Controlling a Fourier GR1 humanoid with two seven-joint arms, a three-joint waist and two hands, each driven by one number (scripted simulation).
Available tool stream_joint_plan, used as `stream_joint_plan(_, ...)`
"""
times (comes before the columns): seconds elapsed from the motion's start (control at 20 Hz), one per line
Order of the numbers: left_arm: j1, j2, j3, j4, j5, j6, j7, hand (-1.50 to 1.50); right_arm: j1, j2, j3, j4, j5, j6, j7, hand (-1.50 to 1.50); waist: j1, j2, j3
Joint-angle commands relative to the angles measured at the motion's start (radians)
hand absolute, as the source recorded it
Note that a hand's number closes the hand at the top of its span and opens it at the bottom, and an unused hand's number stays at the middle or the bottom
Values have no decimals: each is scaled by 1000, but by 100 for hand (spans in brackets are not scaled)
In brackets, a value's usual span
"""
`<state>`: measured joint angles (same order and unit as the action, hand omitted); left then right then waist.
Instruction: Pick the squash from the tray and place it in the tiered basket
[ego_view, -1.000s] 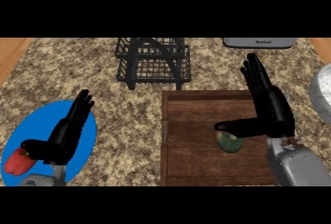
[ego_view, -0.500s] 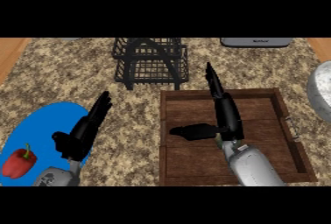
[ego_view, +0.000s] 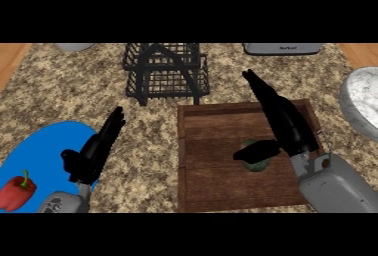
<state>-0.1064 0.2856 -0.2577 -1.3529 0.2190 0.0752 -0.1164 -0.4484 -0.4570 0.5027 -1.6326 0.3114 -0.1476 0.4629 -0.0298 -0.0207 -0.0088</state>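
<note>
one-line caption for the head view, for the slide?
Right hand, fingers straight, over the squash in the wooden tray; tiered basket behind, left hand by the blue plate.

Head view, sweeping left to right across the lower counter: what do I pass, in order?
Red pepper → blue plate → left hand → wooden tray → squash → right hand → white bowl at the right edge.
</note>
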Motion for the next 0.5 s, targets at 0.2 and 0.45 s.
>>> stream_joint_plan(0.2, -16, 1, 11, 14, -2, -4, 5, 0, -160, -203, 109, -176, -7, 465, 432, -150, 4, 3, 1)
stream_joint_plan(0.45, -47, -28, 2, 24, -13, -6, 8, 0, -182, -123, 124, -394, -130, 603, 777, -150, 6, 11, 6)
